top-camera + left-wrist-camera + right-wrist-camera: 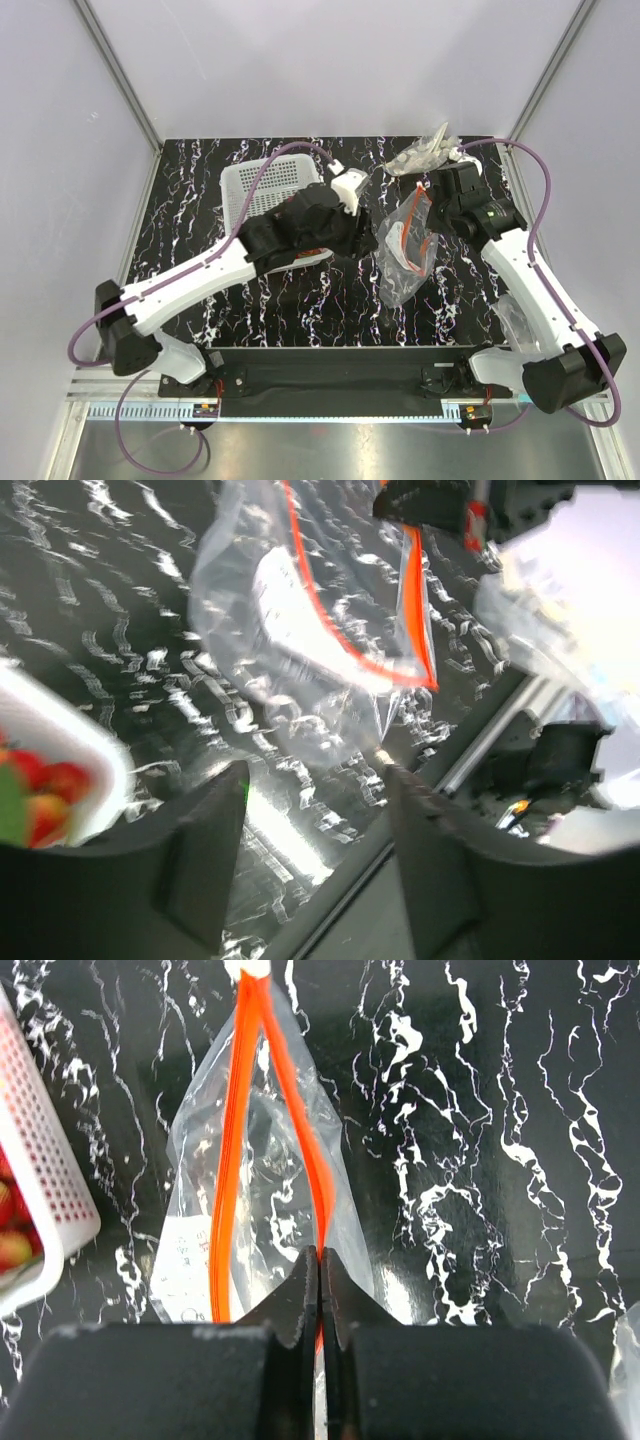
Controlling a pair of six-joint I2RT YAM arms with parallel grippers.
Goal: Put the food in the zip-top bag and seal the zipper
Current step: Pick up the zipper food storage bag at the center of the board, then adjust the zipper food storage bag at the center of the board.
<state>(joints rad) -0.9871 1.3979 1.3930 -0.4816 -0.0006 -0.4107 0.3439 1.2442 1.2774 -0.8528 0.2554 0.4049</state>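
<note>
Right tool (318, 1295) is pinching tight on the zipper (231, 1160), bag (190, 1160) dangling above the counter (480, 1110); left tool (315, 780) is hovering wide open, empty, near the bag

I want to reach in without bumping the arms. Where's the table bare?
Bare: the left strip of the table, between its edge and the basket; and the near middle, between the left arm and the zip-top bag. Crowded: between basket and bag, where the open left gripper hangs, and at the bag's right side, where the right gripper pinches the zipper.
</note>
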